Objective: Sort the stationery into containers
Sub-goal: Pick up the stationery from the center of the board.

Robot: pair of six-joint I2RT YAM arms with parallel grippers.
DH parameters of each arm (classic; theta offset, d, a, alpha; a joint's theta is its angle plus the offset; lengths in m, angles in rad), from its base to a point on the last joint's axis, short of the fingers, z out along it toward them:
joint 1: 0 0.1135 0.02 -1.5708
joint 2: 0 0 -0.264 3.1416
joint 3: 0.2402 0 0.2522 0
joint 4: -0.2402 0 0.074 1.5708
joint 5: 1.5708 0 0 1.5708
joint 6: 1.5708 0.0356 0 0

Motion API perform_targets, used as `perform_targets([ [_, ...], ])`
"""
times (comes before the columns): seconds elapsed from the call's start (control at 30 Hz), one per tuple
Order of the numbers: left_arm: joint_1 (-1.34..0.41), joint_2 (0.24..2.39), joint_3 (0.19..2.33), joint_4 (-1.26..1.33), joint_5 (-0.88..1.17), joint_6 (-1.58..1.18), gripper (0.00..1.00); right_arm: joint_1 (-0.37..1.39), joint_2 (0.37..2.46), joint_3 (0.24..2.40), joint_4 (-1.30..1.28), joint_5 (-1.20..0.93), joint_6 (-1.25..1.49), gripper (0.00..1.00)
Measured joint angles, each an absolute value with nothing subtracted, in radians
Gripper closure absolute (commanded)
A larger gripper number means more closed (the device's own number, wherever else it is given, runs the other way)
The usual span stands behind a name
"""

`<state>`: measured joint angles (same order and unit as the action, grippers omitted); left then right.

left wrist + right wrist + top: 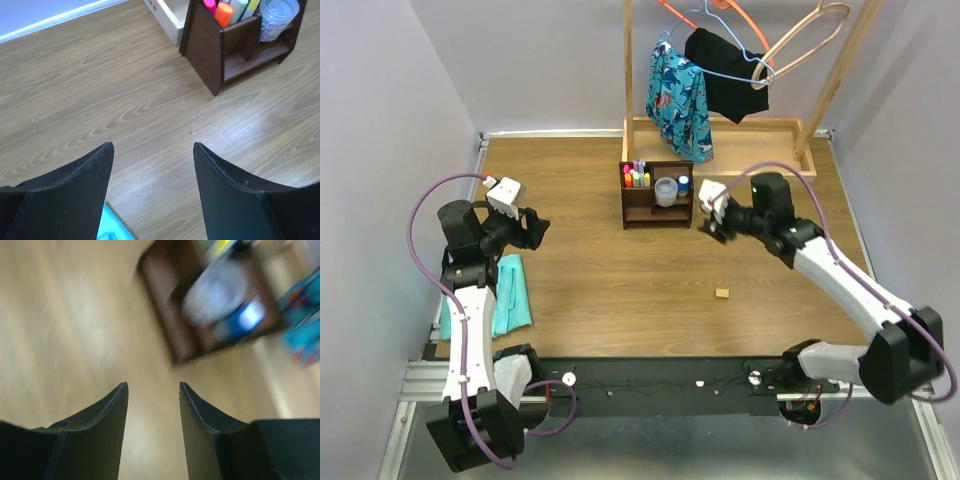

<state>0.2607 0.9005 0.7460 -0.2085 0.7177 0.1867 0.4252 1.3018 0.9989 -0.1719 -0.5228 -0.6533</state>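
The dark brown wooden organizer stands at the table's back middle. Coloured markers and highlighters stick up in its left compartment, and a clear round tub and a small blue item sit in its right part. A tiny tan eraser lies alone on the table in front. My right gripper hovers just right of the organizer, open with nothing between its fingers; its view is blurred. My left gripper is open and empty at the left, facing the organizer.
A teal folded cloth lies by the left arm. A long light wooden tray of the clothes rack runs along the back, with hangers, a patterned blue garment and a black one above it.
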Motion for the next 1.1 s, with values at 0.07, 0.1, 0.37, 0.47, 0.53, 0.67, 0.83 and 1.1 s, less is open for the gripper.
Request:
perform_targets([
  [0.07, 0.260, 0.890, 0.746, -0.211, 0.731, 0.186, 0.26, 0.405, 1.203, 0.899, -0.337, -0.519, -0.772, 0.42],
  [0.1, 0.260, 0.888, 0.746, -0.213, 0.737, 0.185, 0.26, 0.398, 1.167, 0.857, -0.406, -0.516, -0.817, 0.42],
  [0.37, 0.255, 0.865, 0.746, -0.226, 0.767, 0.177, 0.26, 0.390, 1.026, 0.670, -0.727, -0.476, -1.001, 0.41],
  [0.47, 0.254, 0.852, 0.746, -0.226, 0.772, 0.170, 0.25, 0.390, 1.019, 0.635, -0.756, -0.459, -1.023, 0.41],
  [0.53, 0.253, 0.842, 0.746, -0.228, 0.772, 0.166, 0.25, 0.390, 1.022, 0.626, -0.756, -0.452, -1.044, 0.41],
  [0.67, 0.253, 0.821, 0.746, -0.236, 0.772, 0.163, 0.25, 0.390, 1.044, 0.612, -0.714, -0.441, -1.073, 0.42],
  [0.83, 0.253, 0.792, 0.746, -0.275, 0.772, 0.166, 0.25, 0.390, 1.135, 0.611, -0.650, -0.438, -1.086, 0.44],
  [1.1, 0.253, 0.767, 0.743, -0.290, 0.772, 0.167, 0.25, 0.390, 1.238, 0.614, -0.593, -0.441, -1.085, 0.48],
])
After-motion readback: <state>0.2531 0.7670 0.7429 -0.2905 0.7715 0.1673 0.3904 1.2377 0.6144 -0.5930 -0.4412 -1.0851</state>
